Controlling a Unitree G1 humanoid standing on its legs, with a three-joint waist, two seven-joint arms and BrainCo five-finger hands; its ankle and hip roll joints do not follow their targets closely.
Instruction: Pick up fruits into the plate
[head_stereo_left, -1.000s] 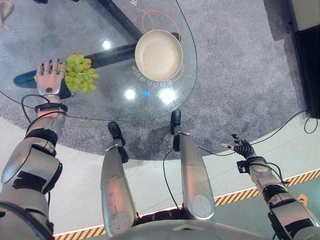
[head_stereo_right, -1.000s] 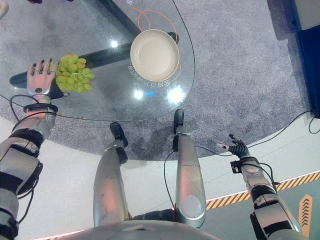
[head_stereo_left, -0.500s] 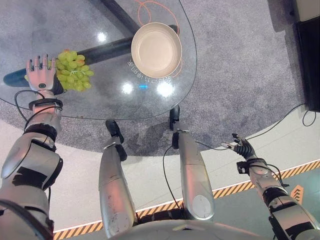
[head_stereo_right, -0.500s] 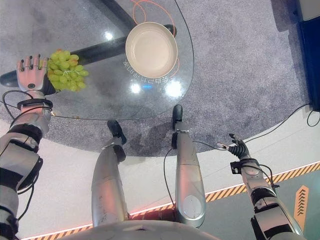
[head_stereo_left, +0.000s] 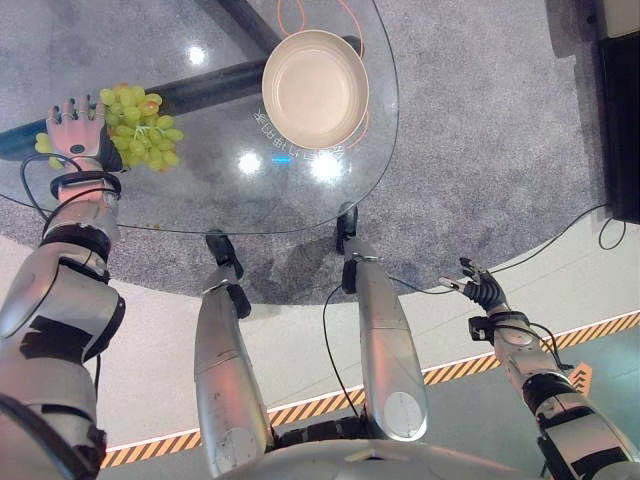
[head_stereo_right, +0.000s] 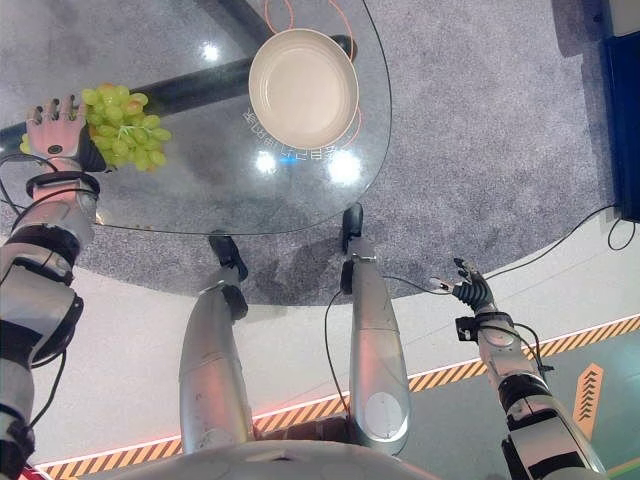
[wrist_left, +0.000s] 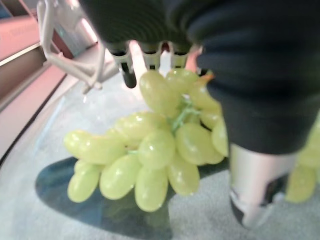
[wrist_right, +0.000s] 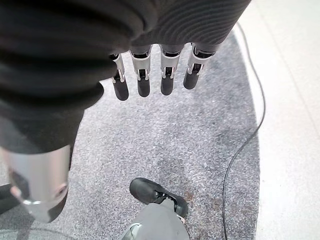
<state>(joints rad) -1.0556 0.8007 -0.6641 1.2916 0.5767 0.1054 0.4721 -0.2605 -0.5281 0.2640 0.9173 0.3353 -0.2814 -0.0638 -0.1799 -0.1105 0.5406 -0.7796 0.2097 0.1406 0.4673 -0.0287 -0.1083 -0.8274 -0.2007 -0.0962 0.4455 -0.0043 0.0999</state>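
Note:
A bunch of green grapes (head_stereo_left: 142, 132) lies on the round glass table (head_stereo_left: 200, 190) at its left side. My left hand (head_stereo_left: 75, 125) hovers low over the glass just left of the bunch, open with straight fingers. In the left wrist view the grapes (wrist_left: 150, 145) lie below the fingertips (wrist_left: 128, 72), beside the thumb (wrist_left: 252, 185). A small part of the bunch (head_stereo_left: 42, 143) pokes out on the hand's far side. The empty cream plate (head_stereo_left: 313, 78) stands further right on the table. My right hand (head_stereo_right: 470, 292) hangs open over the floor, far from the table.
Dark table legs (head_stereo_left: 215, 82) and an orange cable (head_stereo_left: 300, 15) show through the glass. Grey carpet (head_stereo_left: 470, 130) surrounds the table. A dark cabinet (head_stereo_left: 622, 110) stands at the far right. A striped floor line (head_stereo_left: 470, 365) runs near my right arm.
The whole picture has shifted, so the camera moved. My left hand has come down beside the grapes. The right hand hangs as before.

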